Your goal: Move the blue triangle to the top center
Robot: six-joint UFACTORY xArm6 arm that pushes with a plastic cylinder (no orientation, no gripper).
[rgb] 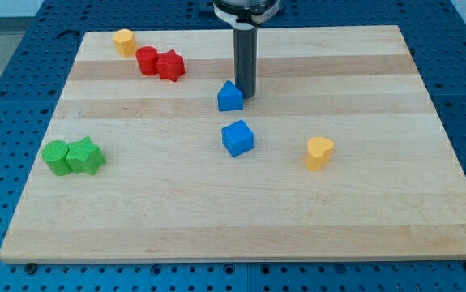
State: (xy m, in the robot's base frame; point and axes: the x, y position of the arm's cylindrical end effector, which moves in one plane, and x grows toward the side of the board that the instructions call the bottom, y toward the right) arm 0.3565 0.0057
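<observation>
My tip [245, 96] touches blue triangle [229, 96]; blue cube [237, 138] below.

The pale wooden tabletop [362, 211] carries eight blocks. Near centre sits a blue triangle [229, 96], with a blue cube [237, 138] just at its six o'clock. At ten o'clock a red cylinder [147, 61] touches a red star [170, 65]; a yellow block [124, 41] lies beyond. At eight o'clock, a green cylinder [55, 156] touches a green star [85, 156]. At four o'clock, a yellow heart [318, 152].
</observation>
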